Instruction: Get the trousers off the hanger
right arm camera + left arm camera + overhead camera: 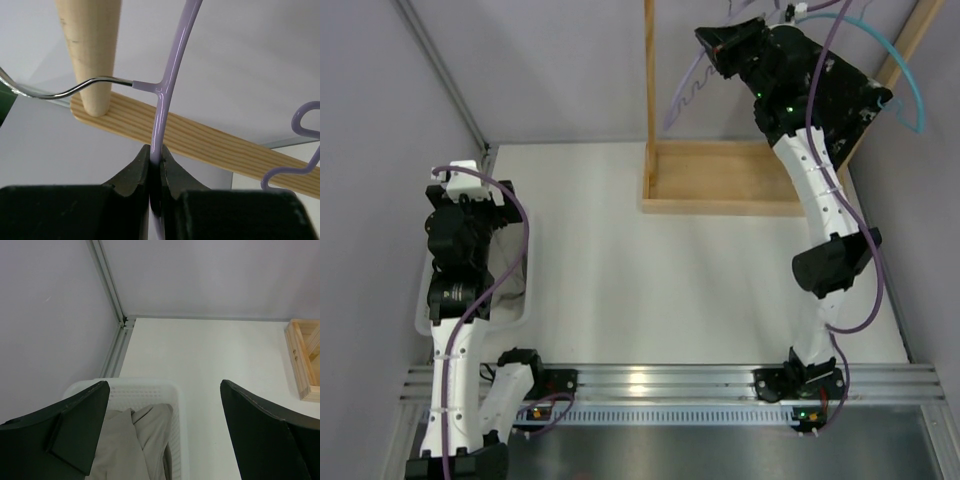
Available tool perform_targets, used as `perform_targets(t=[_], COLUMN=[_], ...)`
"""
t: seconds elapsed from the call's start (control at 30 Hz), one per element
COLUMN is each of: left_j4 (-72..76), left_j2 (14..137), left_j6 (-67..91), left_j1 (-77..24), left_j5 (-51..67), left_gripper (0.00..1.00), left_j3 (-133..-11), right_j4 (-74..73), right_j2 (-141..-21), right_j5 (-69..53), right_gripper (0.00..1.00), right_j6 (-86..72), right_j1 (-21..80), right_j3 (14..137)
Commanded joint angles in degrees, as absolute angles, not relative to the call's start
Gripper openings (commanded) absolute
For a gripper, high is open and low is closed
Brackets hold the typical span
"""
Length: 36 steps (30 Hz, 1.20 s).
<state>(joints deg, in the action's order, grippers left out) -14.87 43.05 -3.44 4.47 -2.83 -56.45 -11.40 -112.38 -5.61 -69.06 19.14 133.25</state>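
1. Black fingers of the right tool [155, 162] fill the bottom of the right wrist view. They are pressed together on the lilac hanger [169, 75], whose wire rises straight out of the shut jaws and curves up to the right.
2. Just above the tool's tips, a chrome hook [75, 91] branches off the lilac wire to the left and crosses a round wooden post [92, 45]. A flat wooden slat [210, 145] runs behind both, sloping down to the right.
3. To the right of this tool, a wavy stretch of the same hanger shows at the edge of the view.
4. Seen from above, the right tool is raised over the wooden rack [720, 207] at the far side of the worktop [210, 350], with the hanger dangling to the tool's left.
5. The left tool [164, 390] has its fingers spread wide apart and grips nothing.
6. The trousers [127, 445], beige and crumpled, lie in a white perforated basket [150, 386] directly beneath the left tool. They sit closer to the finger on the left of that view, which partly hides them.
7. Ahead of the left tool lies bare white worktop, with a corner of the wooden rack ahead and to its right.
8. The trousers are well apart from the hanger and the right tool.
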Motion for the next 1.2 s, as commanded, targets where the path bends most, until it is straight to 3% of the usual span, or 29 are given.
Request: perform_targets(t=[0.0, 0.43, 0.5, 0.53, 0.6, 0.63, 0.73, 0.9, 1.17], left_j4=[-13.1, -13.2, -13.2, -13.2, -13.1, -13.3, -13.3, -13.6, -13.6], left_j2=[43.2, 43.6, 43.5, 43.4, 43.2, 43.2, 43.1, 42.5, 41.4], left_j6=[-5.3, -4.4, -4.4, -4.5, -4.6, -4.5, -4.5, -3.6, -2.0], left_j1=[4.7, 4.7, 4.7, 4.7, 4.7, 4.7, 4.7, 4.7, 4.7], left_j5=[-5.1, -4.6, -4.6, -4.6, -4.7, -4.7, -4.4, -3.4, -2.4], left_gripper=[0.98, 0.98, 0.98, 0.99, 0.99, 0.98, 0.98, 0.99, 0.99], left_j3=[-58.6, -59.8, -59.8, -59.8, -59.9, -60.0, -60.1, -60.0, -59.7], right_j4=[-4.7, -1.3, -0.5, -0.4, -0.5, -0.9, -1.9, -2.5, -5.4], right_j2=[-113.2, -117.3, -117.8, -117.7, -117.4, -117.2, -115.4, -109.8, -100.8], right_j5=[-3.8, -3.3, -3.5, -3.4, -4.0, -4.2, -4.8, -6.8, -8.7], right_gripper=[0.00, 0.00, 0.06, 0.19, 0.24, 0.34, 0.48, 0.55, 0.79], right_j6=[-67.1, -64.5, -64.0, -64.1, -63.9, -63.9, -64.0, -63.5, -60.5], right_j1=[20.2, 20.3, 20.3, 20.4, 20.4, 20.4, 20.4, 20.4, 19.7], right_j3=[136.5, 137.0, 137.1, 137.1, 137.0, 136.4, 135.0, 131.1, 119.5])
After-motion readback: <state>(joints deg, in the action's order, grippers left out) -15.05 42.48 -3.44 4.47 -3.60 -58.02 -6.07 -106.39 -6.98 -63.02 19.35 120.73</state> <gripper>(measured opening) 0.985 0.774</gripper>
